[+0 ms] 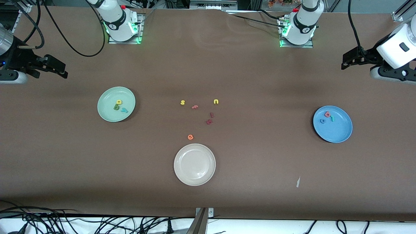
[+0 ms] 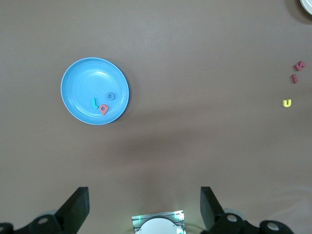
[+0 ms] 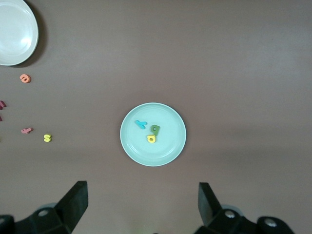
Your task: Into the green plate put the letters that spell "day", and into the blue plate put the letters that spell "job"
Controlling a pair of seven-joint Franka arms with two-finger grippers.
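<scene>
The green plate (image 1: 109, 112) (image 3: 165, 146) lies toward the right arm's end of the table. In it are the yellow a (image 1: 119, 102) (image 3: 151, 139), the olive d (image 1: 116, 107) (image 3: 155, 128) and the teal y (image 1: 124, 110) (image 3: 141, 124). Toward the left arm's end, the blue plate (image 1: 338, 131) (image 2: 80, 92) holds the red-pink b (image 1: 327, 114) (image 2: 103, 109), the blue o (image 1: 322, 121) (image 2: 111, 96) and the teal j (image 1: 332, 119) (image 2: 94, 103). My left gripper (image 1: 344, 62) (image 2: 145, 202) hangs open and empty over bare table at its end. The right gripper (image 1: 63, 71) (image 3: 141, 202) is likewise open and empty at its own end.
Mid-table lie a yellow s (image 1: 182, 102), a pink letter (image 1: 194, 106), a yellow u (image 1: 216, 101), two dark red letters (image 1: 211, 114) (image 1: 209, 122) and an orange e (image 1: 190, 137). A cream-white plate (image 1: 182, 174) sits nearer the front camera. A small pale scrap (image 1: 298, 182) lies beside it, toward the left arm's end.
</scene>
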